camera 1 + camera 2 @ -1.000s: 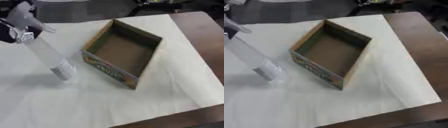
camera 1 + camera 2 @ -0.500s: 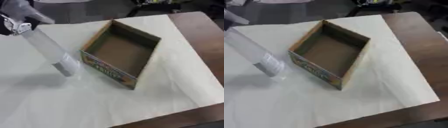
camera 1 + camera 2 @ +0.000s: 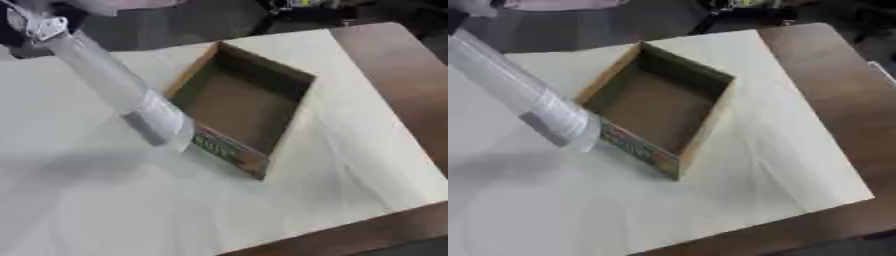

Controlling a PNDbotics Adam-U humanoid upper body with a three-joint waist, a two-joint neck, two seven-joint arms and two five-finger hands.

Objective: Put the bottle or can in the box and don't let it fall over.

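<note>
**One bottle held aloft, one box open**

I count one clear bottle [image 3: 122,92] and one cardboard box [image 3: 241,107]. My left hand [image 3: 31,27] is at the upper left corner, gripping the bottle's top; the bottle hangs tilted, its base beside the box's near-left wall. The box sits on a pale cloth [image 3: 105,200] covering a brown table [image 3: 402,75]. My right hand is out of sight.

A clear bottle [image 3: 522,95] hangs tilted over the white-covered desk [image 3: 737,165], its lower end just beside the near left wall of the open, empty cardboard box [image 3: 658,107].
</note>
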